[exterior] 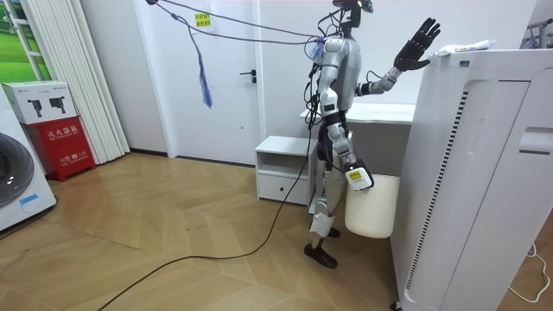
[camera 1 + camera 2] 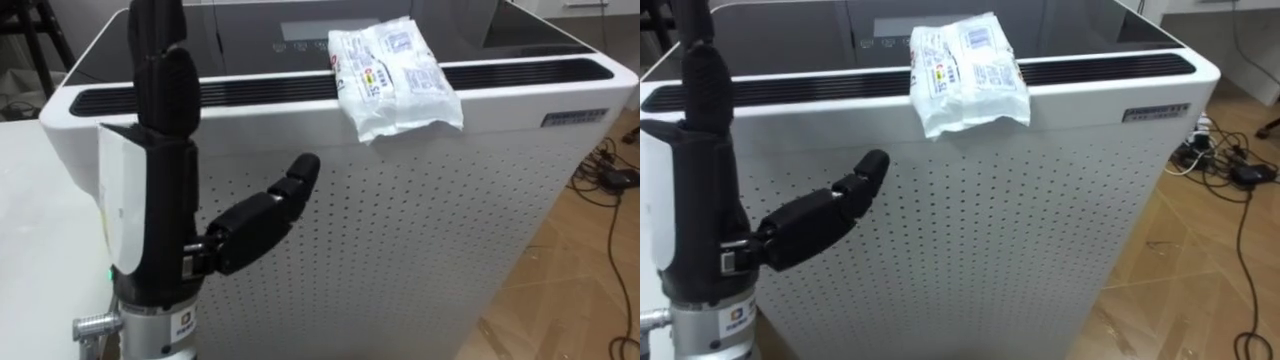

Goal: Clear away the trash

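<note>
My left hand [image 2: 165, 190] is raised, fingers straight and pointing upward, the thumb spread out to the side, holding nothing, in front of a white perforated appliance [image 2: 400, 240]. The garbage, a crumpled white plastic packet [image 2: 395, 75], lies on the appliance's top, straddling the dark vent strip [image 2: 250, 95] with one corner hanging over the front edge, well apart from my fingers. A white tabletop [image 2: 30, 220] sits at my left. In the room view I stand upright facing the appliance, my right hand [image 1: 357, 178] hanging low beside my thigh near a white bin [image 1: 373, 212]; whether it grips anything I cannot tell.
</note>
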Motion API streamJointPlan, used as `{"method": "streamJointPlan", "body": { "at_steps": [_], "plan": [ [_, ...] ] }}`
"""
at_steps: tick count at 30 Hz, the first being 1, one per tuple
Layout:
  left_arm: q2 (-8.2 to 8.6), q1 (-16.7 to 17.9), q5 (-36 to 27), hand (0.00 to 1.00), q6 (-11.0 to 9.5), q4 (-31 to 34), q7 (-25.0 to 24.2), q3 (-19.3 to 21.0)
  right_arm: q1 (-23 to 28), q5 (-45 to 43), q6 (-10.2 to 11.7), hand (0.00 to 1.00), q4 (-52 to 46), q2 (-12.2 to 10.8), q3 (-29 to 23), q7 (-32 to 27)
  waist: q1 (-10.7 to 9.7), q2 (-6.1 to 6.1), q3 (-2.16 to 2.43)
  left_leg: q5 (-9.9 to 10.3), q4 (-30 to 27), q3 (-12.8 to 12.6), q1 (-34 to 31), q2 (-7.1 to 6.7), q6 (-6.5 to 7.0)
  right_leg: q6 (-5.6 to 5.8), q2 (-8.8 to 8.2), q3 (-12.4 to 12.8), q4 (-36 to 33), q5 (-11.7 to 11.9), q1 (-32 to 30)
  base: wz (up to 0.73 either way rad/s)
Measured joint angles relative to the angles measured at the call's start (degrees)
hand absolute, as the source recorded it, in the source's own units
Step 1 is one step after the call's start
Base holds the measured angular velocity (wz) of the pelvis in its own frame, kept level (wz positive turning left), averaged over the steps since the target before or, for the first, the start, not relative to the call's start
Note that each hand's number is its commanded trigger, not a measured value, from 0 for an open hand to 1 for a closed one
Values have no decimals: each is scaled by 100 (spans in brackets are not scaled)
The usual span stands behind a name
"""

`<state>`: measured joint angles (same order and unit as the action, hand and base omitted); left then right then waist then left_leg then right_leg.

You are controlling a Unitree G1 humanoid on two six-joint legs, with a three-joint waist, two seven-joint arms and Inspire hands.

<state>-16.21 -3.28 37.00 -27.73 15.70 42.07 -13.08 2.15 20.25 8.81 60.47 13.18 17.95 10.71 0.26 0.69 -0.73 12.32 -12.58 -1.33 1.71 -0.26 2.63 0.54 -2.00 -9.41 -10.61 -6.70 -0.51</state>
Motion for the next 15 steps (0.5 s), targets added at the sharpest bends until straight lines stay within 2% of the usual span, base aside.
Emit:
{"method": "streamJointPlan", "body": {
  "at_steps": [4,10,15],
  "plan": [
    [14,-178,10,0,0,2,-1,0,6,-4,-11,100,-3,0,0,75,-16,-2,-1,0,43,-6,57,-4,0,1,-1,10,-5,0,34,-1],
    [31,-194,8,0,3,2,-60,-1,14,-5,-12,100,-3,0,-5,125,-17,-3,-5,-4,101,-40,152,7,-7,1,18,54,1,0,82,-1],
    [94,-193,104,0,136,1,-243,-50,22,-27,-16,100,-2,0,-8,168,-21,-1,-9,-3,132,-67,172,9,-7,1,18,53,9,0,89,-1]
  ]
}}
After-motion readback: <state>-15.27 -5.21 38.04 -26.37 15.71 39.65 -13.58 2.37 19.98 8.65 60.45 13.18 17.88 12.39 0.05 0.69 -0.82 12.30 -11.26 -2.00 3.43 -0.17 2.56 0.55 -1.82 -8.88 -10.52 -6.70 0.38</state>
